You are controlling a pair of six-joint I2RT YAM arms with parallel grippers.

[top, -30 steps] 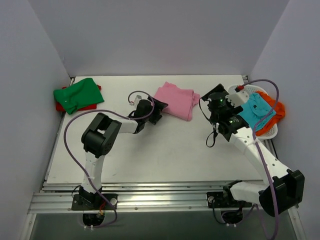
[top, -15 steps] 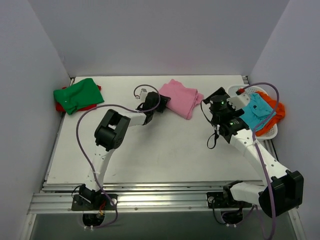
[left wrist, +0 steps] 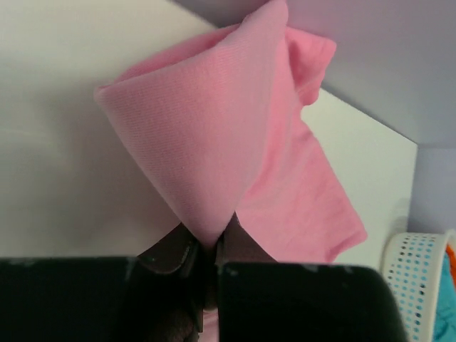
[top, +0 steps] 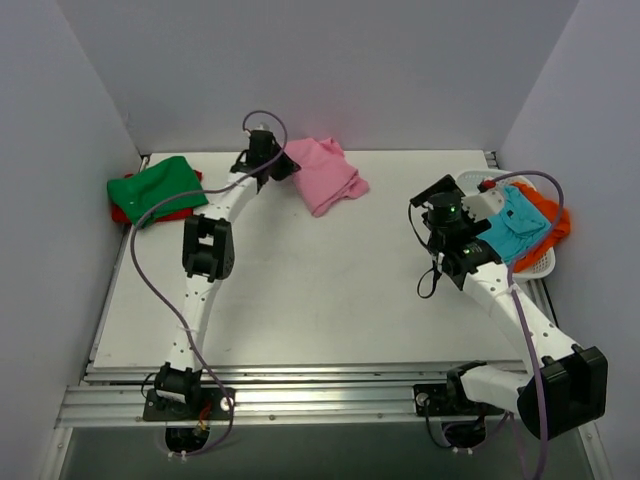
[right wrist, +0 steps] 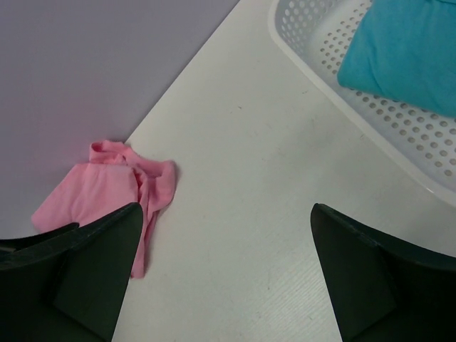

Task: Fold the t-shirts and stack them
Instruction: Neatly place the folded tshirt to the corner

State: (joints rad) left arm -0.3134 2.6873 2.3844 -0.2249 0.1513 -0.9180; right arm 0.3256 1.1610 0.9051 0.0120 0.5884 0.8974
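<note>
We see a robot lab here, not a home. Two white robot arms (top: 203,248) are bolted to a metal rail (top: 330,402) at the near edge of a plain white table (top: 320,300). Bare pale walls (top: 330,70) box it in on three sides. Purple cables (top: 132,255) loop off the arms.

Matt knitted cloth, pink t-shirt (left wrist: 206,142)
</note>
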